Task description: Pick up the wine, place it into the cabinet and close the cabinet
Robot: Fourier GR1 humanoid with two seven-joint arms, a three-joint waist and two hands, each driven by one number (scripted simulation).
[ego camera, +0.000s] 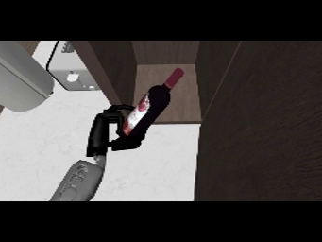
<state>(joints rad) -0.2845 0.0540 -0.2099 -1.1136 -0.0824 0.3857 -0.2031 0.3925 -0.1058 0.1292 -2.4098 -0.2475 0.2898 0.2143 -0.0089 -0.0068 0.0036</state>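
Observation:
A dark wine bottle [151, 101] with a red cap and a red and white label is held tilted, its neck pointing up and to the right into the open wooden cabinet [167, 80]. My left hand [102, 134] is shut on the bottle's lower half, its fingers curled round it from the left, and hides the base. The bottle's top is over the cabinet's brown floor, while its lower part hangs over the white counter [31, 151] in front of the opening. My right hand does not show.
The cabinet's dark open door [268, 127] fills the right side of the view. A large pale grey rounded body [13, 78] lies at the upper left. A white appliance sits left of the cabinet's side wall.

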